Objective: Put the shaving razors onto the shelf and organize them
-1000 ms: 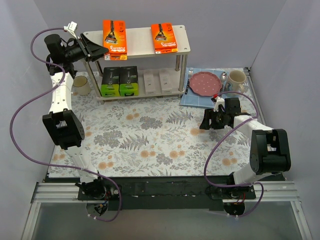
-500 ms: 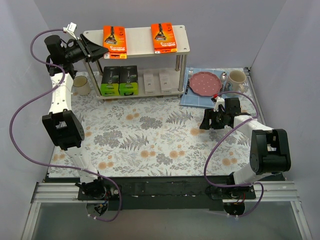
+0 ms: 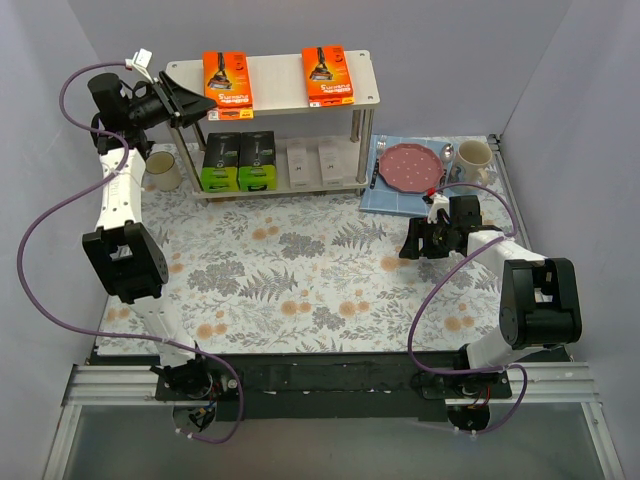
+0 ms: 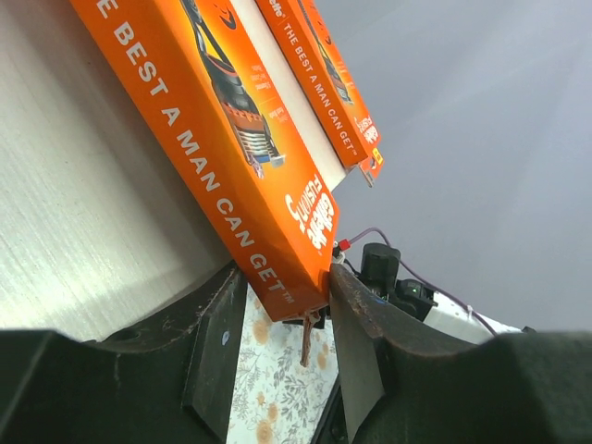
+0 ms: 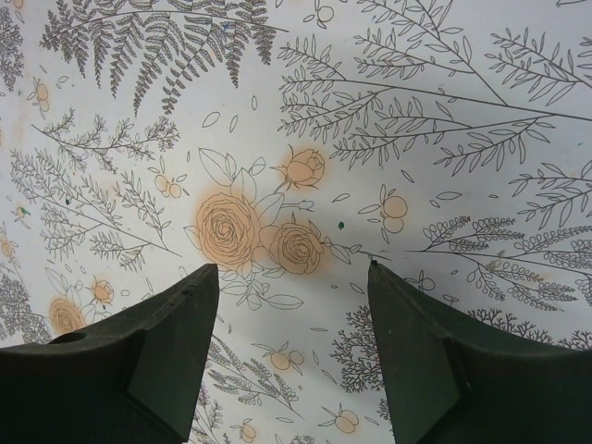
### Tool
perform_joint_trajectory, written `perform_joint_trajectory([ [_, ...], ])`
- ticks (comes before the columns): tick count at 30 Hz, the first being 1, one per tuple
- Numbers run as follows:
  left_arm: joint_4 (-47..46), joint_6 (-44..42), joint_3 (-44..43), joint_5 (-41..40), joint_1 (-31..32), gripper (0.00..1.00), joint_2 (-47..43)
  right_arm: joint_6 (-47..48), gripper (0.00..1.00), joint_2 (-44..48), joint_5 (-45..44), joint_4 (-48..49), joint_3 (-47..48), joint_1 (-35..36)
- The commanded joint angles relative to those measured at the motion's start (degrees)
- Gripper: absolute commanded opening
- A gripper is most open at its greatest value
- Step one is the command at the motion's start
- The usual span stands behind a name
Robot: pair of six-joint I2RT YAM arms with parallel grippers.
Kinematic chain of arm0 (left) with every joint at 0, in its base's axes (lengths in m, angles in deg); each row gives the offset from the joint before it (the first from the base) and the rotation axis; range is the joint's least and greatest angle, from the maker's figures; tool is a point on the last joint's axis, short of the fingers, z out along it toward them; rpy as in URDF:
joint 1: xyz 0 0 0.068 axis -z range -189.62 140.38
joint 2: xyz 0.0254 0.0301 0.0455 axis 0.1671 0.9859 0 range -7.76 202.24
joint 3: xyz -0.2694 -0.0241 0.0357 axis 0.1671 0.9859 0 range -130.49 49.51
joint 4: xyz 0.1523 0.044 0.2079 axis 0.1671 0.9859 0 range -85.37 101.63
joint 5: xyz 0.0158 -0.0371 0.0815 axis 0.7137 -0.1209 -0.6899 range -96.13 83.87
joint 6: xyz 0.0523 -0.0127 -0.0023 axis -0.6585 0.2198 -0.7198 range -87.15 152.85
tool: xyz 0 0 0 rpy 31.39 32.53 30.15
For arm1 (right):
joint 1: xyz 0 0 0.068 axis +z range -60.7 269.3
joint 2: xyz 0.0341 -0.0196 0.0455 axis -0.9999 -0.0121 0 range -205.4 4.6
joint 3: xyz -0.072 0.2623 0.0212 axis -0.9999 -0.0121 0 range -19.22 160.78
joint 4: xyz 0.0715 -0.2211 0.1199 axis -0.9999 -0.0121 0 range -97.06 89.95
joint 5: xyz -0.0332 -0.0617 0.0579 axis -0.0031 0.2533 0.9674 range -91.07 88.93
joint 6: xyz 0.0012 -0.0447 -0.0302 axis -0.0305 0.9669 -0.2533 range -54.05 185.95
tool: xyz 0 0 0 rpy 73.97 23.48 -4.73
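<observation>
The shelf (image 3: 275, 80) stands at the back of the table. Two orange razor packs lie flat on its top board, one on the left (image 3: 227, 80) and one on the right (image 3: 329, 75). On the lower tier are two black-and-green packs (image 3: 221, 162) (image 3: 257, 160) and two slim white boxes (image 3: 300, 160) (image 3: 330, 158). My left gripper (image 3: 200, 100) is at the top board's left front, shut on the near corner of the left orange pack (image 4: 231, 120); both jaws touch it (image 4: 289, 277). My right gripper (image 3: 410, 245) hangs open over the cloth, with nothing between its fingers (image 5: 291, 268).
A cream mug (image 3: 162, 172) stands left of the shelf. To the right lies a blue mat (image 3: 395, 198) with a red plate (image 3: 410, 165), cutlery and another mug (image 3: 473, 158). A floral cloth (image 3: 300, 270) covers the table.
The left orange pack has slid back, further onto the top board, but still slightly overhangs its front edge. The left gripper shifted slightly with it. The right arm has not moved.
</observation>
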Motion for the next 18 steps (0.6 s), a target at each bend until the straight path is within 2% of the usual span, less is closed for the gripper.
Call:
perform_joint_trajectory([
  [1, 5.43, -1.25, -0.02, -3.09, -0.61, 0.38, 1.08, 0.16, 0.73, 0.87, -0.17, 1.49, -0.1, -0.38],
  [6, 7.44, -3.8, -8.27, -4.24, -0.61, 0.38, 5.21, 0.16, 0.73, 0.6, -0.08, 1.23, 0.43, -0.38],
  [10, 7.62, -3.98, -8.91, -5.11, -0.61, 0.4, 6.53, 0.25, 0.73, 0.69, -0.34, 1.32, 0.69, -0.38],
  [12, 7.19, -4.06, -8.47, -5.73, -0.61, 0.47, 6.62, 0.25, 0.73, 0.95, -0.61, 1.4, 0.52, -0.38],
  [14, 6.83, -4.59, -8.38, -7.13, -0.52, 0.6, 6.45, 0.25, 0.73, 1.13, -0.7, 1.49, 0.26, -0.39],
  [18, 5.87, -6.35, -8.38, -10.2, -0.52, 0.69, 6.1, 0.25, 0.73, 1.3, -0.7, 1.67, -0.01, -0.38],
])
